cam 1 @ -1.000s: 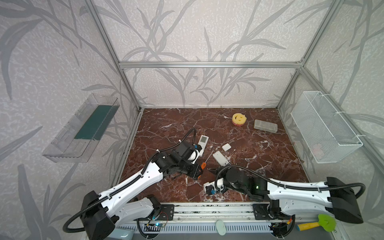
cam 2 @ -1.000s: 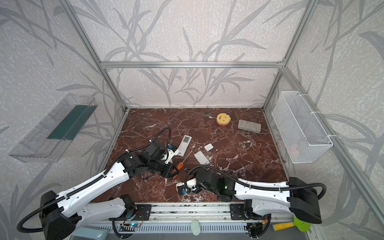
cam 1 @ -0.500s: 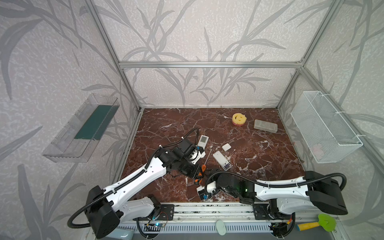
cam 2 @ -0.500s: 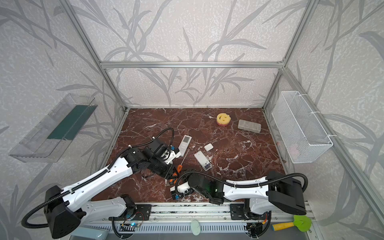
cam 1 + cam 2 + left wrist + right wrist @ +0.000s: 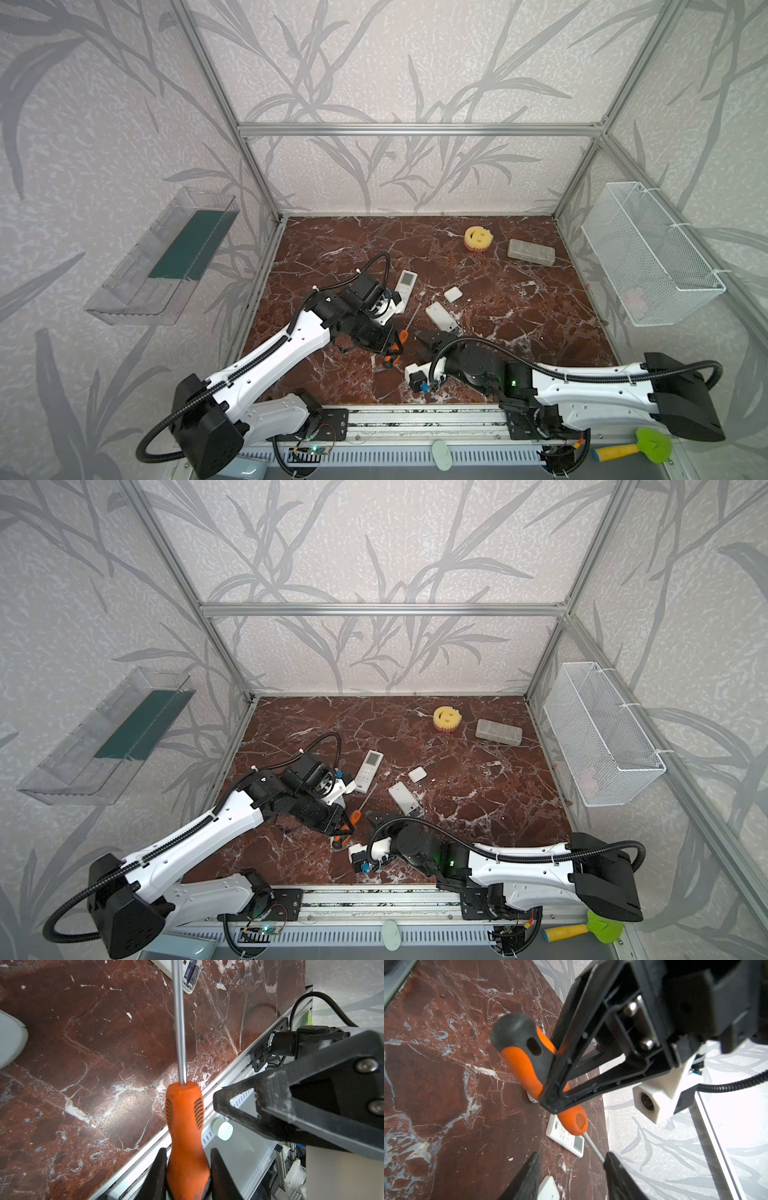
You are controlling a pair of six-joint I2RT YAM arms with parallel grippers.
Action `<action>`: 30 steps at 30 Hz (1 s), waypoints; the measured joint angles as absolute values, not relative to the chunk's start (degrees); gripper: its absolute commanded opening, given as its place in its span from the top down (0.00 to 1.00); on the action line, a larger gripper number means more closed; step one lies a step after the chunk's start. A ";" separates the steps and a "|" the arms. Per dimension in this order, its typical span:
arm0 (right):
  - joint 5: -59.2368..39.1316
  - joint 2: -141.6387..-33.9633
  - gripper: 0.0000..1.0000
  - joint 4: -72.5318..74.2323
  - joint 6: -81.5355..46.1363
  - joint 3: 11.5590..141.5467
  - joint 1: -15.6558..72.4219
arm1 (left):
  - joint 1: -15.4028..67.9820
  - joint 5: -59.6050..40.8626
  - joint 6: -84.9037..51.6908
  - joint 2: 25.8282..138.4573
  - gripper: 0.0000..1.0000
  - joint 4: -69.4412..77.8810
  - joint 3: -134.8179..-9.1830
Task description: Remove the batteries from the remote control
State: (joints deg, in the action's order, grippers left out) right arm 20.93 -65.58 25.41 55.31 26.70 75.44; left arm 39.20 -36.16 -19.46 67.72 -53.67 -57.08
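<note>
Two batteries (image 5: 191,974) are sitting side by side in the open bay of the white remote (image 5: 439,316), flat on the worktop (image 5: 83,1053). Our left claw (image 5: 188,1152) is clamped on the orange screwdriver (image 5: 185,1118), with the shaft running toward them. Our right claw (image 5: 573,1155) is spread apart and empty, near the handle.

surface: red-brown marble tabletop (image 5: 519,316) | far right: yellow smiley sponge (image 5: 478,238), grey block (image 5: 531,251) just beside | middle: white remote with display (image 5: 405,284), second white remote (image 5: 442,318), small white cover (image 5: 453,294) near both
</note>
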 measured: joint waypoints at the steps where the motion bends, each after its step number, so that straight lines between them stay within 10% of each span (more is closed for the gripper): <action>1: 20.91 -66.35 0.41 25.43 55.44 26.89 75.44 | 39.20 -36.75 -19.35 68.07 1.00 -53.69 -57.08; 7: 20.95 -73.78 0.42 26.74 57.12 29.65 75.44 | 39.20 -40.05 -18.96 69.54 1.00 -53.89 -57.08; 13: 20.53 -76.82 0.83 28.51 57.14 31.40 75.44 | 39.20 -41.56 -18.85 69.54 0.99 -54.74 -57.08; 20: 19.14 -75.70 0.98 28.25 49.56 31.31 75.16 | 38.02 -41.34 -18.17 69.47 0.47 -53.80 -59.05; 30: 14.81 -64.88 1.00 27.68 20.58 31.81 65.08 | 28.77 -29.02 -20.53 59.33 0.26 -26.35 -61.73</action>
